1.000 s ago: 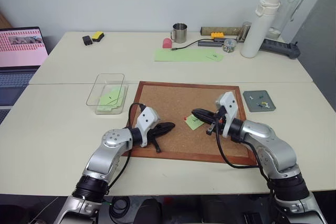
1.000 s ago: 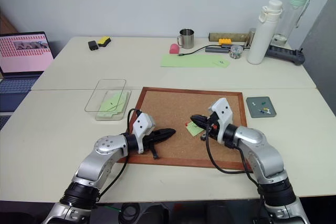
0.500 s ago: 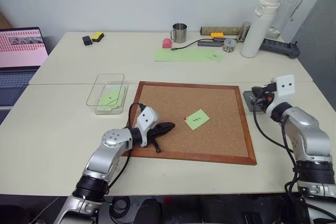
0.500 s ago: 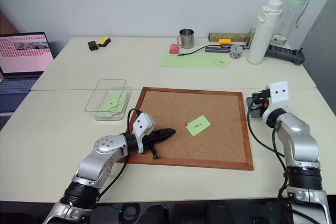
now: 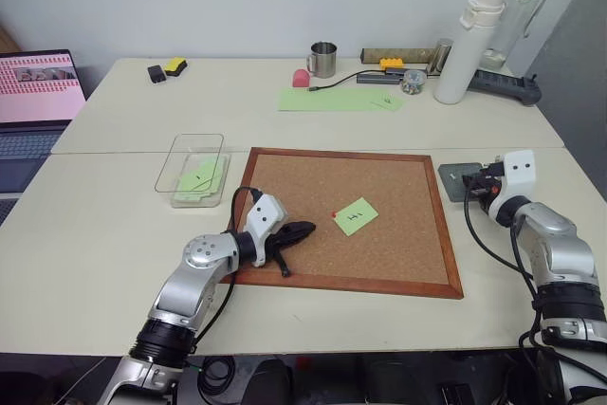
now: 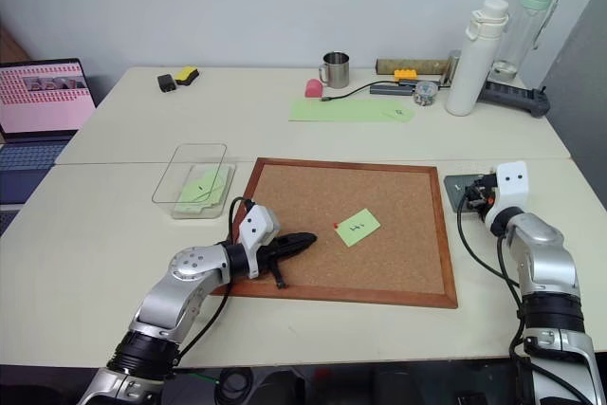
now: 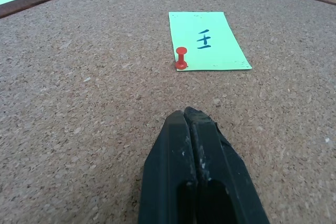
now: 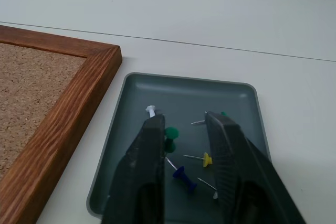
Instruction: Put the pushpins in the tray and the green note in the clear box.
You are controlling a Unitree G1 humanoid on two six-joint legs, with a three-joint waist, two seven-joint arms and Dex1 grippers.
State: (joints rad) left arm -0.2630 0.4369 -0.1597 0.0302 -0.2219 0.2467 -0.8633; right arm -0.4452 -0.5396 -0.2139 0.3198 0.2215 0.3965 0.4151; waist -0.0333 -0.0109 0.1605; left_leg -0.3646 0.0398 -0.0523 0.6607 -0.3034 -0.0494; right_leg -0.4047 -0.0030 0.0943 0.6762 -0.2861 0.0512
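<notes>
The green note lies on the corkboard, with a red pushpin stuck at its left corner. My left gripper is shut and empty, resting on the board's left part and pointing at the red pushpin and the note. My right gripper hovers open over the grey tray, just right of the board. A green pushpin lies in the tray by one finger, among several other pins. The clear box stands left of the board with green paper in it.
A long pale green paper strip, a metal mug, two bottles and a power strip stand along the far table. A laptop sits at the far left. The table seam runs just behind the board.
My right gripper swung right from the note on the corkboard to above the tray, and its fingers have parted. The left gripper has stayed still.
</notes>
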